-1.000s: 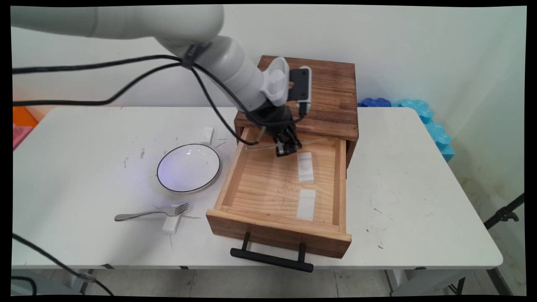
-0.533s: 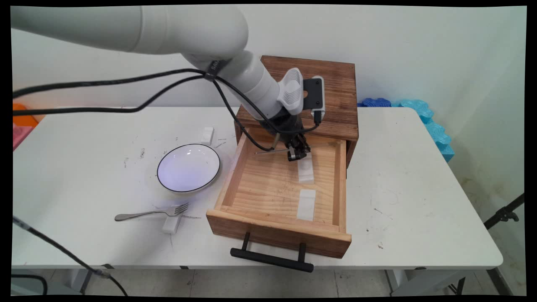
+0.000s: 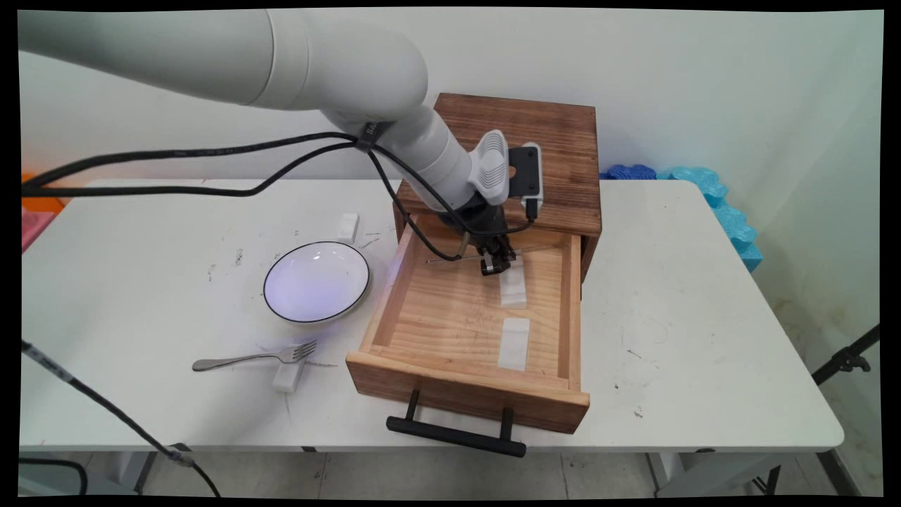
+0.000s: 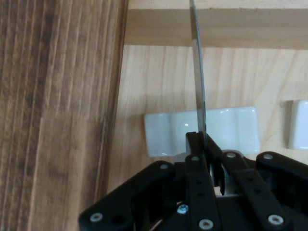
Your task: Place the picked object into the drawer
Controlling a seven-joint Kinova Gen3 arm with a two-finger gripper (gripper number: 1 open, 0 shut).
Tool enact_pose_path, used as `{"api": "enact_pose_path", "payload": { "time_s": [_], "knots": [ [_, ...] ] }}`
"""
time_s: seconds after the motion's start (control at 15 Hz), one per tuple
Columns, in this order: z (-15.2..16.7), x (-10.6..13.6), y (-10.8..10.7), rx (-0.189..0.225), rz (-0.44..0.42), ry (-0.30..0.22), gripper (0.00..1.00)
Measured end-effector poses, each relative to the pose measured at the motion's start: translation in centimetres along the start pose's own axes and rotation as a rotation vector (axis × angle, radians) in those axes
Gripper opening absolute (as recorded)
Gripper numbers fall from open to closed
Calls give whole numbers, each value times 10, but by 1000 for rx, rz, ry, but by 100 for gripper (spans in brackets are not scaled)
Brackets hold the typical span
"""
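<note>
Two black fingers of the gripper (image 3: 495, 265) are pressed together on a thin metal knife (image 3: 450, 259), which sticks out sideways from them toward the drawer's left wall in the main view; in the hand view the gripper (image 4: 204, 144) shows the blade (image 4: 198, 82) running edge-on, straight up from the closed fingers across the drawer floor to the pale side wall at the top. Directly beneath the gripper lies a white rest (image 4: 201, 129), a low ceramic block with a shallow dip, flat on the wood; the main view places this rest (image 3: 513, 284) at the back of the open wooden drawer (image 3: 450, 331), with a second white rest (image 3: 514, 343) nearer the front panel, in line with it and apart from it. The drawer is pulled well out of a dark-stained wooden cabinet (image 3: 556, 158), and its black bar handle (image 3: 456, 435) overhangs the table's near edge. On the white table (image 3: 704, 317) left of the drawer sits a white plate with a dark rim (image 3: 317, 282); nearer the camera a fork (image 3: 255, 357) lies with its tines on a small white block (image 3: 289, 373), and another small white block (image 3: 348, 227) lies beyond the plate.
</note>
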Motion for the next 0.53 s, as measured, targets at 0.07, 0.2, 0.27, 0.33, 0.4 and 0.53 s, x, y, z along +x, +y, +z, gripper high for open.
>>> {"api": "enact_pose_path", "payload": {
  "time_s": [0.07, 0.2, 0.27, 0.33, 0.4, 0.53],
  "knots": [
    [1, -1, 0, 2, 1, -3, 0],
    [3, -4, -1, 5, 2, -9, 0],
    [4, -5, -2, 6, 2, -12, 0],
    [5, -7, -2, 7, 2, -15, 0],
    [7, -9, -2, 8, 2, -19, 0],
    [9, -12, -1, 7, 1, -24, 0]
  ]
}}
